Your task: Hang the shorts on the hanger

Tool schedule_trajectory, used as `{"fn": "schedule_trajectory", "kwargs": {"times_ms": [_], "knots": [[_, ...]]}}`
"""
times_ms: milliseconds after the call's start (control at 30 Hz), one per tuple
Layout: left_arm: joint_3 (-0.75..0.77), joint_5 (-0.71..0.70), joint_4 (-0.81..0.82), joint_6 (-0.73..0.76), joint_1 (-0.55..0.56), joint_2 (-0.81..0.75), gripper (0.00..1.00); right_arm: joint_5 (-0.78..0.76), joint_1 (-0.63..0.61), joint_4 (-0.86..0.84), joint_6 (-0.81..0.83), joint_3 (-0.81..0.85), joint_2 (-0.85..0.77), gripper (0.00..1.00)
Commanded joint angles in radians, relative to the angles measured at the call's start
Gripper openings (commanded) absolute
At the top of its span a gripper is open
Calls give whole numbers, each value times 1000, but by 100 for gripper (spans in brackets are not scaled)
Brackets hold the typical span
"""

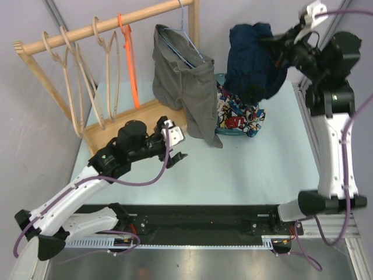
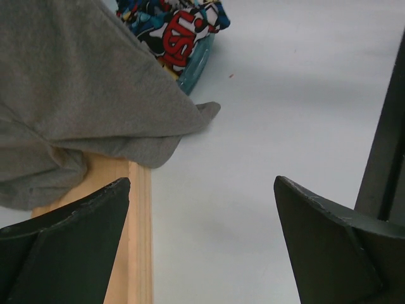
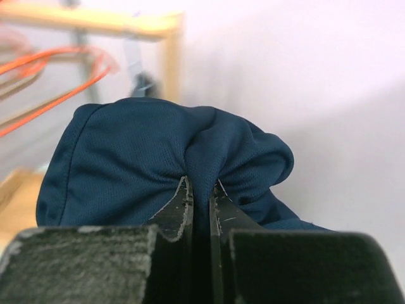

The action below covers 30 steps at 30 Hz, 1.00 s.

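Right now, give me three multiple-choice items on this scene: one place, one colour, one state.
1. Where is the thin orange plastic hanger? A) hung on the wooden rail B) lying flat, unhooked C) gripped and lifted
2. What colour is the garment on the thin blue wire hanger? A) navy B) red C) grey
3. What is the right gripper doing? A) open, empty B) shut on the dark navy fabric shorts C) gripping a hanger
Answers: 1 A, its hook sits over the rail; 2 C, grey cloth drapes from the wire; 3 B, navy cloth is pinched between its closed fingers.
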<state>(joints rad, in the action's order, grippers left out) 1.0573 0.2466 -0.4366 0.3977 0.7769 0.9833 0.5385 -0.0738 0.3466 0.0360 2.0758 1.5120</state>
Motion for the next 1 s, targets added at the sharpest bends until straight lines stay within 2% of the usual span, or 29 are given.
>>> {"fn": "schedule_trajectory", "kwargs": {"times_ms": [0, 33, 67, 167, 200, 300, 400, 500, 533, 600, 633, 667, 700, 733, 767, 800, 867, 967], "knots": [[50, 132, -103, 113, 4, -67, 100, 192, -23, 176, 227, -146, -220, 0], [53, 143, -122, 127, 4, -75, 100, 208, -26, 210, 257, -213, -254, 0], [59, 158, -137, 131, 4, -90, 100, 225, -26, 253, 359, -239, -313, 0], [66, 195, -197, 147, 4, -119, 100, 259, -41, 461, 546, -345, -399, 0], [67, 206, -233, 156, 4, -126, 100, 259, -62, 583, 706, -365, -415, 0], [67, 250, -304, 179, 4, -144, 100, 215, -116, 670, 873, -471, -444, 0], [53, 283, -372, 199, 4, -167, 100, 213, -201, 664, 890, -540, -385, 0], [29, 273, -396, 199, 4, -196, 100, 201, -345, 591, 851, -572, -265, 0], [20, 269, -401, 202, 4, -204, 100, 189, -438, 571, 837, -574, -224, 0], [1, 273, -419, 208, 4, -224, 100, 169, -529, 497, 828, -573, -153, 0], [-16, 276, -419, 208, 2, -230, 100, 157, -626, 473, 825, -568, -75, 0], [-23, 281, -427, 211, 4, -236, 100, 144, -664, 435, 825, -559, -40, 25], [-29, 284, -432, 225, 4, -241, 100, 120, -705, 434, 821, -540, 5, 46], [-34, 287, -436, 234, 4, -245, 100, 117, -730, 449, 811, -466, 72, 63], [-42, 286, -444, 242, 4, -247, 100, 115, -756, 507, 755, -421, 109, 74], [-45, 280, -447, 250, 4, -247, 100, 110, -753, 535, 705, -367, 137, 97], [-60, 258, -439, 285, 4, -239, 100, 149, -682, 610, 600, -286, 169, 100], [-72, 247, -394, 320, 5, -194, 100, 228, -566, 569, 483, -360, 90, 100]]}}
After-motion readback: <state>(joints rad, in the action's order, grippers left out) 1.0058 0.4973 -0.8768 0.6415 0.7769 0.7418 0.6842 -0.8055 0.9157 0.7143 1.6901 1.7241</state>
